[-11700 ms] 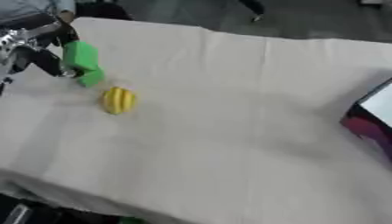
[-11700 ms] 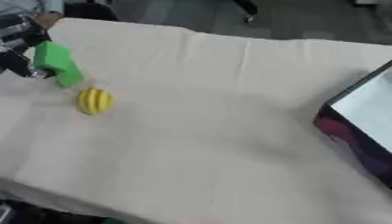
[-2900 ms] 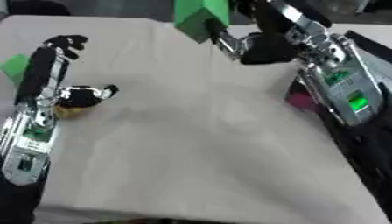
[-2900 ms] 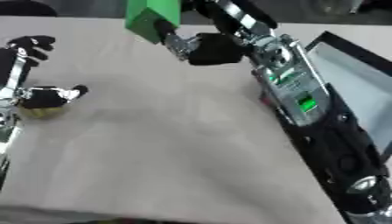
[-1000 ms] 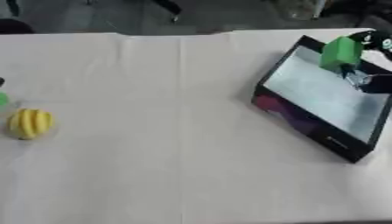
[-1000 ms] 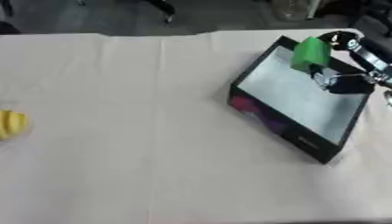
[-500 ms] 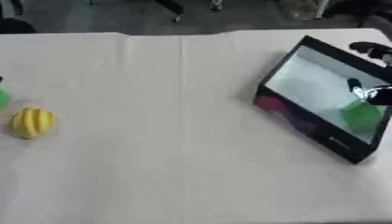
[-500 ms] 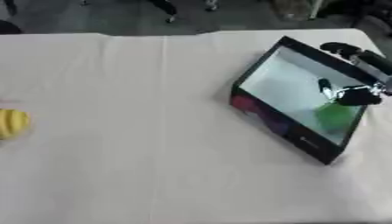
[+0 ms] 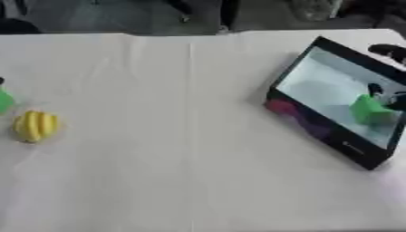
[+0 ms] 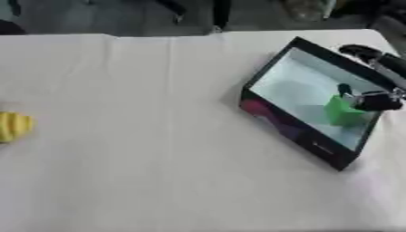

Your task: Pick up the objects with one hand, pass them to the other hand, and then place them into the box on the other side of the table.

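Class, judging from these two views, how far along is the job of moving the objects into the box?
Done: the green block is down inside the box. In hand: the right hand is at the block; it is open, not gripping. Left: the yellow ridged object lies on the table's left side, beside a green thing at the edge.

A pale cream cloth-covered table (image 9: 158, 172) fills the view; beyond the table's far edge lies dark grey floor (image 9: 95, 18).

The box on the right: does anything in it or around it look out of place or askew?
Nothing stands out. The box lies at an angle to the table edges, intact, with the green block inside beside the right hand.
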